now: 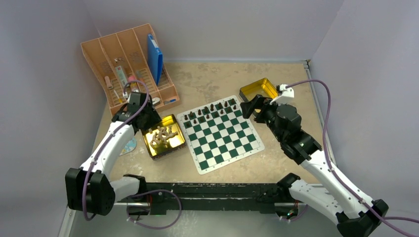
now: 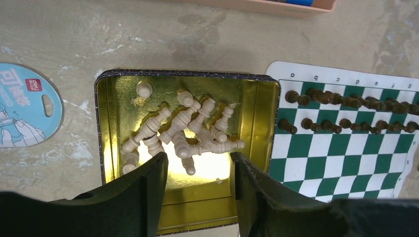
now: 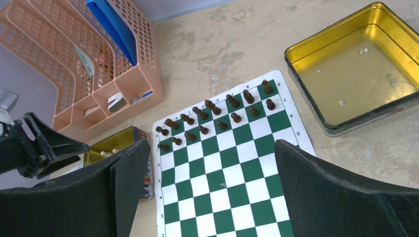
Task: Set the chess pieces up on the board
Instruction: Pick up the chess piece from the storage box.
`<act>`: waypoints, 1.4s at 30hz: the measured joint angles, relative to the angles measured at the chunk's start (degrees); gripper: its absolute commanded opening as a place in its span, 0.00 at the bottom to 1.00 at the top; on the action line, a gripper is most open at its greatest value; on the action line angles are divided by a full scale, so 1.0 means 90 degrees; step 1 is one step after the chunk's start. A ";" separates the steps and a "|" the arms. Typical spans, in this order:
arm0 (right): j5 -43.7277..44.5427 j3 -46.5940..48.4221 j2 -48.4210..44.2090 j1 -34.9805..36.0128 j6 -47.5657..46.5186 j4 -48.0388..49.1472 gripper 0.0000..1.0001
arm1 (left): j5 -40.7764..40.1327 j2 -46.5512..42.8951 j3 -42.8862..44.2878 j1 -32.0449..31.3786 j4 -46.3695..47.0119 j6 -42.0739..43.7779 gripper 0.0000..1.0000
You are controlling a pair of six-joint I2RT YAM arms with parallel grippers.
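Note:
Several tan chess pieces (image 1: 163,136) lie in a heap in a gold tin (image 1: 174,146) left of the board (image 1: 222,136). In the left wrist view the pieces (image 2: 183,133) lie just beyond my left gripper (image 2: 197,157), which is open and empty above the tin's (image 2: 113,123) near half. The board (image 2: 346,158) shows to the right. Dark brown pieces (image 1: 212,111) fill the board's two far rows. My right gripper (image 1: 248,107) is open and empty over the board's far right corner. In its wrist view it (image 3: 211,148) hangs above bare squares of the board (image 3: 222,177).
A second gold tin (image 1: 259,89), with no pieces in it, stands beyond the board's right corner; it shows in the right wrist view (image 3: 346,79). A peach desk organiser (image 1: 128,64) stands at the back left. A blue round card (image 2: 24,103) lies left of the pieces' tin.

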 measured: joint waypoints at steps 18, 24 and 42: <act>-0.0447 -0.0187 -0.0131 -0.0005 -0.0165 0.0301 0.98 | -0.0012 0.0886 -0.0342 0.0039 0.0148 -0.0554 0.39; -0.0495 -0.0240 -0.0126 -0.0005 -0.0185 0.0342 0.98 | -0.0012 0.1156 -0.0342 0.0039 0.0138 -0.0590 0.38; -0.0459 -0.0372 -0.0068 -0.0005 -0.0109 0.0401 0.98 | 0.0092 0.1566 -0.0342 -0.0012 0.0053 -0.0634 0.26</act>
